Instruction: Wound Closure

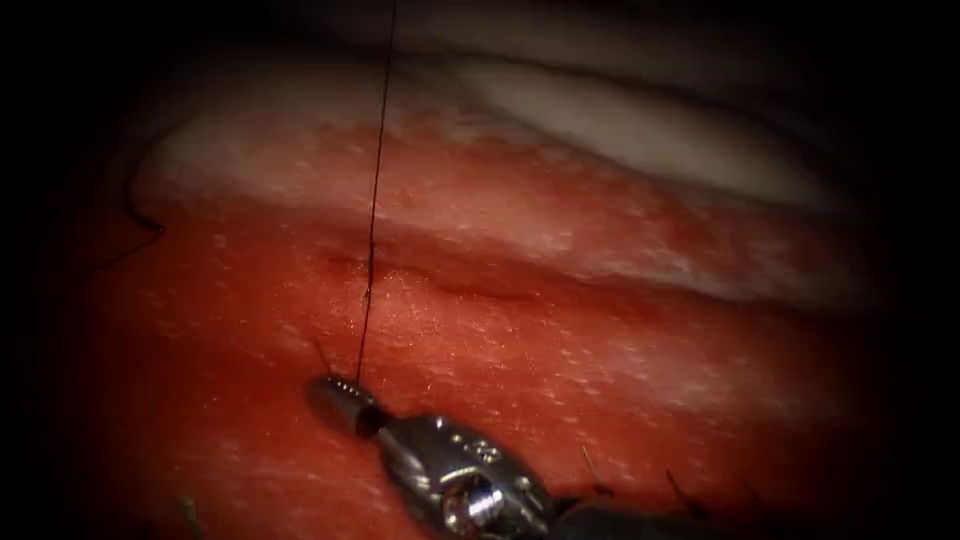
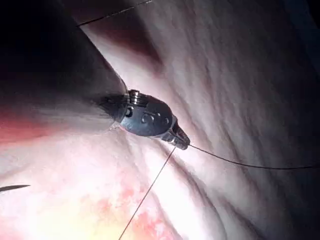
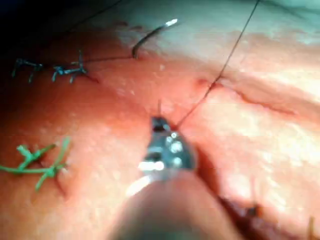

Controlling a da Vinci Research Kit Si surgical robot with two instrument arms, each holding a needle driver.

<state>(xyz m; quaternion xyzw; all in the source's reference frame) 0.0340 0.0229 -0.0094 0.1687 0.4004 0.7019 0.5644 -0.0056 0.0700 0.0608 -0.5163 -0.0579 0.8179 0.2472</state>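
R tool [image 1: 335, 395] jaws closed

The thread [image 1: 377, 180] runs out of the endoscope view at 12 o'clock, so its far end is cut off. The right tool [image 1: 335, 392] leaves that view at 6 o'clock, and its shaft is lost in the dark. In the right wrist view the needle [image 3: 150, 36] lies blurred on the tissue [image 3: 260, 140], so I cannot tell where the thread joins it.
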